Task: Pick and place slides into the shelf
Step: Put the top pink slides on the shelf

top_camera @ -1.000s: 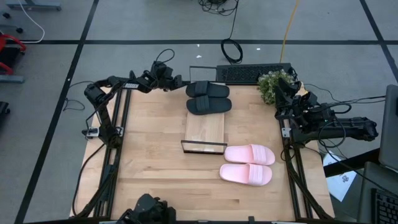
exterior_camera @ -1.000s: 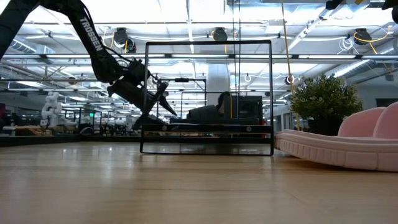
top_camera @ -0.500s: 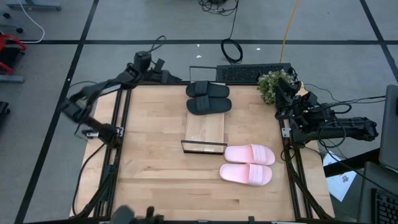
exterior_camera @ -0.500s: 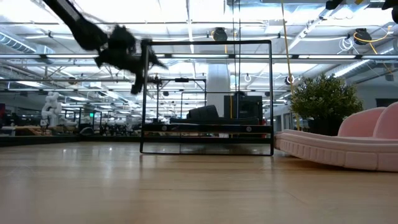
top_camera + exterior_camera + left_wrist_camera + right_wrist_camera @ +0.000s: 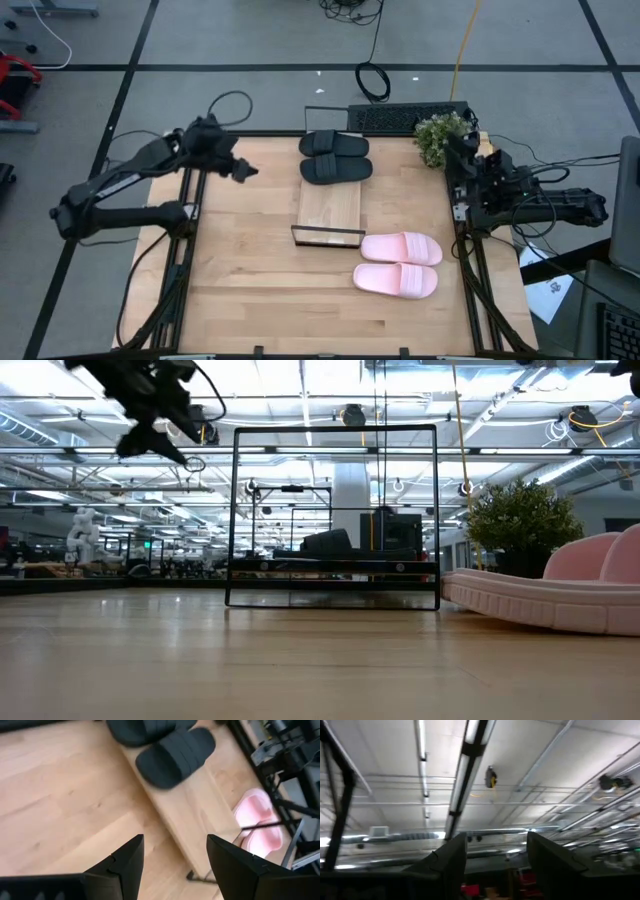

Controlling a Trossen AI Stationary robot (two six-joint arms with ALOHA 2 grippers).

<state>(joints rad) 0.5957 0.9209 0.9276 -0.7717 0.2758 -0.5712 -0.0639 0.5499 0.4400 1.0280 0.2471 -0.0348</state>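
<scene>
- High: since the earlier frame, left gripper [image 5: 243,171] swung from the black slides [image 5: 335,158] toward the table's left edge; black pair on shelf [image 5: 330,205], pink slides [image 5: 398,264] beside it on the table.
- Low: left gripper raised, clear of frame.
- Left wrist: fingers [image 5: 125,862] wide, empty.
- Right wrist: right gripper [image 5: 495,860] starting to move, spread, pointing at the ceiling.
- Next: grasp a pink strap squarely.

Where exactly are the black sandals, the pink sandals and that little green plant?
black slides [image 5: 335,170]: high view, on the strap of the nearer black one.
pink slides [image 5: 400,248]: high view, on the strap of the upper pink one.
plant [image 5: 438,135]: high view, on its leaves.
</scene>
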